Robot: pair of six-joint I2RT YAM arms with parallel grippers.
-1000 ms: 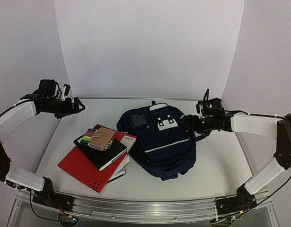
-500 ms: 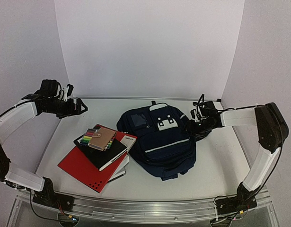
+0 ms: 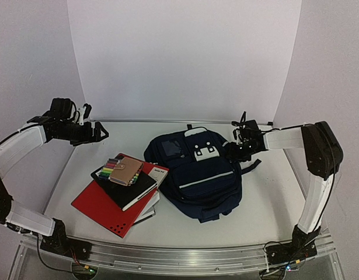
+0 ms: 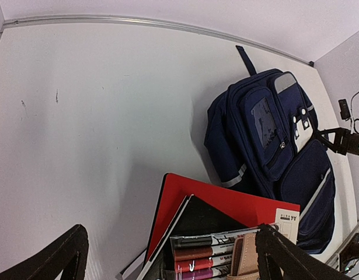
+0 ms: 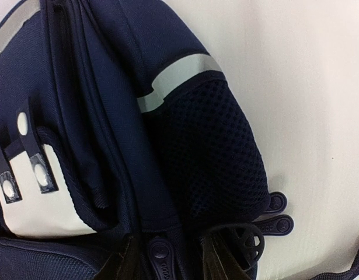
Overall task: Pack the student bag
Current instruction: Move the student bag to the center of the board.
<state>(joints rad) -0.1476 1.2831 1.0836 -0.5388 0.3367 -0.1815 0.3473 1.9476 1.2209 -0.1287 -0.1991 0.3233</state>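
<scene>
**Right claw set at the backpack's zip edge**

The large dark navy fabric backpack with thin white stripes (image 3: 197, 175) is laid flat, front upward, on the white table (image 3: 267, 198). The right gripper (image 3: 236, 149) is placed against the backpack's upper right side, by the dark mesh side pocket (image 5: 214, 151). Its fingers (image 5: 217, 262) are seen partly drawn together on either side of a round zipper pull (image 5: 160, 254); whether the pull is pinched cannot be told. The left gripper (image 3: 100, 131) is held well left of the backpack, jaws spread wide. Just left of the backpack a flat red folder (image 3: 100, 204) is stacked with a black notebook (image 3: 132, 191) and a tan pencil case (image 3: 126, 171).
</scene>
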